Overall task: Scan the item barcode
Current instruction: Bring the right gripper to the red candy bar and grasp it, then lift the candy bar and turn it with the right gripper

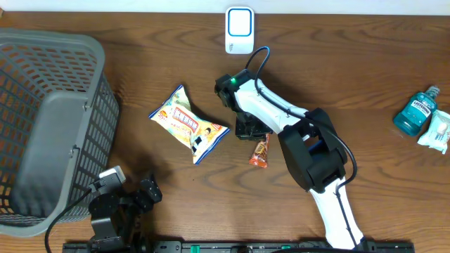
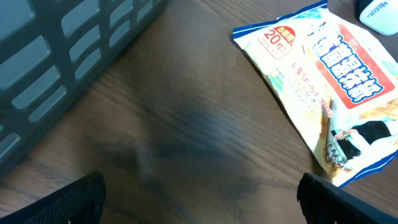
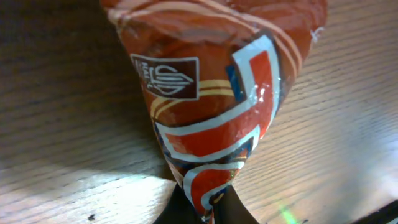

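Fingertips (image 3: 174, 214) of right gripper (image 3: 202, 214) pinched tight on packet (image 3: 211, 106), at its crimped tail. Glossy red-orange wrap, white and blue bands, small brown logo square. Resting on table (image 3: 56, 124), just right of centre, under the right wrist.

Only from right wrist: print and crimp up close. Only from overhead: packet as a small orange sliver; bag (image 1: 188, 124) to its left, apart; white device (image 1: 239, 29) at far edge; basket (image 1: 42, 119) far left; bottle (image 1: 417, 111) and pouch (image 1: 436, 130) far right, side by side.

Left gripper (image 1: 148, 191) spread wide beside the basket, holding nothing. From left wrist: bag's printed face, basket wall.

Count: one packet, one bag, one basket, one bottle, one pouch, one device, two grippers.
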`<state>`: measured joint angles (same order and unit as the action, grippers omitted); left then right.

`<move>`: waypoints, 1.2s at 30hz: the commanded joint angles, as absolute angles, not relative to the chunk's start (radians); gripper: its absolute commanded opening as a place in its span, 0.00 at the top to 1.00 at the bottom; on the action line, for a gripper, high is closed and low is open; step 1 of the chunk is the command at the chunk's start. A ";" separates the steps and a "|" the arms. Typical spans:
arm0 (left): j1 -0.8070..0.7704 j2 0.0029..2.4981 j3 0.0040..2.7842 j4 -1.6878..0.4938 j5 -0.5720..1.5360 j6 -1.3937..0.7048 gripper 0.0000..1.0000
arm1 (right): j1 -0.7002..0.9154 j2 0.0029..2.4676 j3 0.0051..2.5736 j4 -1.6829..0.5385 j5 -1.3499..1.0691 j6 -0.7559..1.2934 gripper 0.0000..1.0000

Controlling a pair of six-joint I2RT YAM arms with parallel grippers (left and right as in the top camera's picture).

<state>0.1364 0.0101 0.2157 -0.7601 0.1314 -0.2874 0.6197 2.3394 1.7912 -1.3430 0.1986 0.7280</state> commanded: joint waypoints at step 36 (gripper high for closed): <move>0.138 0.004 0.224 -0.763 0.126 -0.279 0.02 | 0.423 2.321 1.881 -1.481 -1.562 -1.182 0.99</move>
<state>0.1364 0.0101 0.2157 -0.7601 0.1310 -0.2874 0.4011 2.3512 1.8729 -1.4803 -1.4849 -0.9970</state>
